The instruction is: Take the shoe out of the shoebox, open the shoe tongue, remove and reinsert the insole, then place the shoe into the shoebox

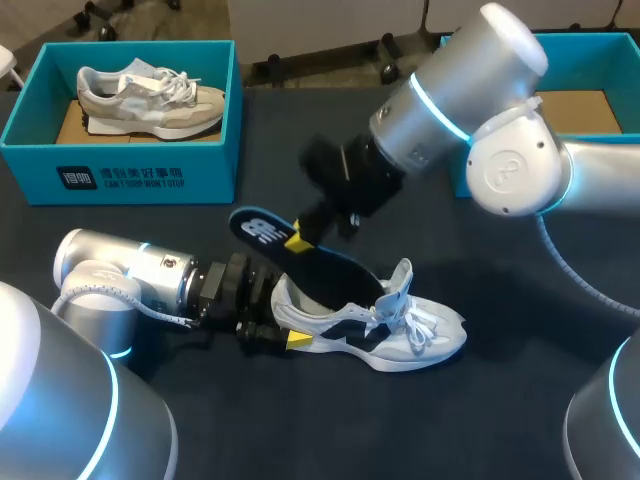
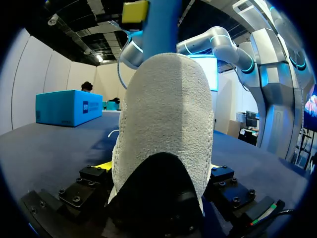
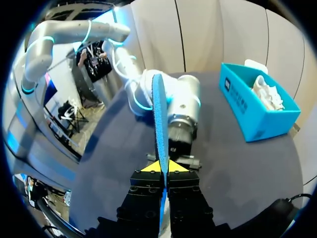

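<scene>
A white and black sneaker point(image 1: 410, 330) lies on the dark table, toe to the right. My left gripper point(image 1: 283, 316) reaches in low from the left, with one finger on each side of the heel, gripping it. In the left wrist view the grey heel point(image 2: 163, 124) fills the space between the fingers point(image 2: 103, 167). My right gripper point(image 1: 300, 238) is shut on a dark blue insole point(image 1: 300, 262). The insole's front end sits inside the shoe's opening and its heel end sticks up toward the back left. The right wrist view shows the insole point(image 3: 159, 114) edge-on, pinched in the right gripper point(image 3: 163, 169).
A teal shoebox point(image 1: 120, 175) at the back left holds a beige sneaker point(image 1: 150, 100). The same teal shoebox point(image 3: 257, 111) lies ahead of the right gripper, off to one side. A second teal box point(image 1: 590, 60) stands at the back right, partly behind my right arm.
</scene>
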You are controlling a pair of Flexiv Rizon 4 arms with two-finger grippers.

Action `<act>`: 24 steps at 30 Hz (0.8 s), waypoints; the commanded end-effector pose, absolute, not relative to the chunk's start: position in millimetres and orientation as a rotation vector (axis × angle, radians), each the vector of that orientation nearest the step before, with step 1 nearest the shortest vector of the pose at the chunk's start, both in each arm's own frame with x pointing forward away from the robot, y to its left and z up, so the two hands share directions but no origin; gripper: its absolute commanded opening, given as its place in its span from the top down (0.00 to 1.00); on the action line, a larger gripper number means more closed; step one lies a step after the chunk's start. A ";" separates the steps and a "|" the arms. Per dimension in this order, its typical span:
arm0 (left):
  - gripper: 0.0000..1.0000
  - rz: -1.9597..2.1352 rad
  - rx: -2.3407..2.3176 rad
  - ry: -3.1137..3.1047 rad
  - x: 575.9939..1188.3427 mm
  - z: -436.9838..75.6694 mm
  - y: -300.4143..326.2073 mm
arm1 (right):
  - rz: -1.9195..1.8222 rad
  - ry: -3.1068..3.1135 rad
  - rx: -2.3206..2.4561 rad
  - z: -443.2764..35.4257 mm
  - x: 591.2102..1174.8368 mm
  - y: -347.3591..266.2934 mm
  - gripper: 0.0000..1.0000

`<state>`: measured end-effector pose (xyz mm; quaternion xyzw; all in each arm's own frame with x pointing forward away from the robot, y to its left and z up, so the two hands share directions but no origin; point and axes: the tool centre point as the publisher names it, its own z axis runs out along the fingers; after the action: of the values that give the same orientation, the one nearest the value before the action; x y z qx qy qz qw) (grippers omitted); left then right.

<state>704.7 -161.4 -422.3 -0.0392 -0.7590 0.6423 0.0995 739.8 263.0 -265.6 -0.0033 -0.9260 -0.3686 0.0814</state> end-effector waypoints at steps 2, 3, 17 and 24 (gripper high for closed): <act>1.00 1.900 -0.116 -2.244 705.2 -424.8 -162.1 | -1.067 -2.764 -0.011 -226.9 756.1 258.0 1.00; 1.00 1.900 -0.116 -2.244 705.2 -424.8 -162.1 | -1.089 -2.754 -0.008 -219.0 757.8 254.9 1.00; 1.00 1.900 -0.116 -2.244 705.2 -424.8 -162.1 | -1.389 -2.625 0.025 -166.4 768.7 226.8 1.00; 1.00 1.900 -0.116 -2.244 705.2 -424.8 -162.1 | -1.389 -2.625 0.025 -166.4 768.7 226.8 1.00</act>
<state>704.7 -161.4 -422.3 -0.0392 -0.7590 0.6422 0.0995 769.2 225.9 -165.1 0.0086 -0.8807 -0.4657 0.0868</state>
